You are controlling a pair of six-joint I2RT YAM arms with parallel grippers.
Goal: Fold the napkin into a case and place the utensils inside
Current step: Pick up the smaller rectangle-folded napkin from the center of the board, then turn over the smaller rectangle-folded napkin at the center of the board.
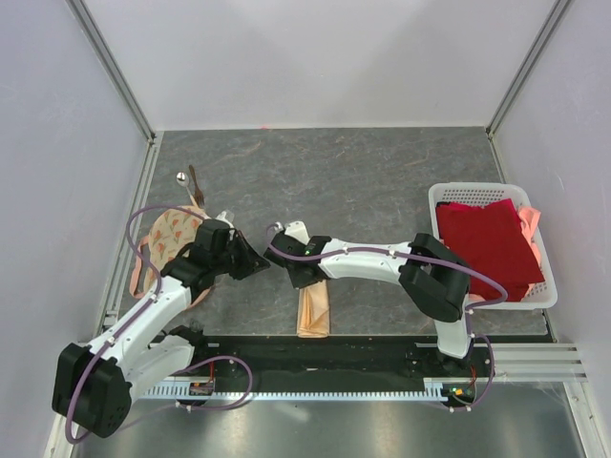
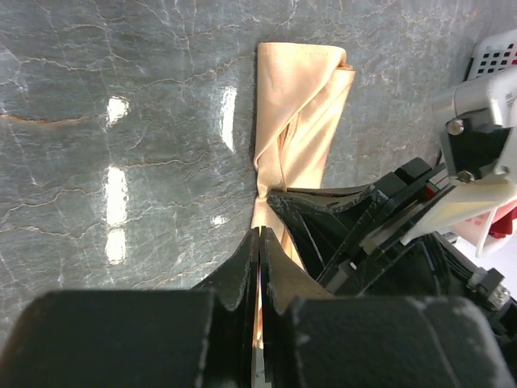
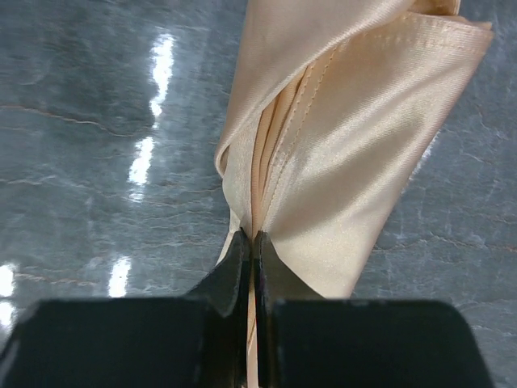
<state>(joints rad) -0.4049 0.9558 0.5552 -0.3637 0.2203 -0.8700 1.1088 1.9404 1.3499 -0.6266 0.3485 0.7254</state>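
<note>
A: Fold status?
B: The napkin point(image 1: 313, 311) is folded into a narrow oblong strip. It lies on the table point(image 1: 382, 181) near the front edge, between the two arms. It reads as a case, nearly or fully formed, but I can't tell if there's a usable open mouth.

A: Jaws?
B: The left gripper point(image 2: 259, 242) is shut and empty, with no fabric between its fingers. The right gripper point(image 3: 251, 242) is pinched tight on the layered folds. Only the right one grasps the napkin, at the end farther from the arm bases.

A: Utensils in?
B: No. The spoon point(image 1: 181, 177) and the brown stick point(image 1: 196, 179) lie together at far left, just beyond the round printed cloth point(image 1: 172, 239). That's well apart from the napkin.

A: So what's left?
B: My judgement is the folding is mostly done and the loading isn't started. Both utensils need picking up and inserting.
</note>
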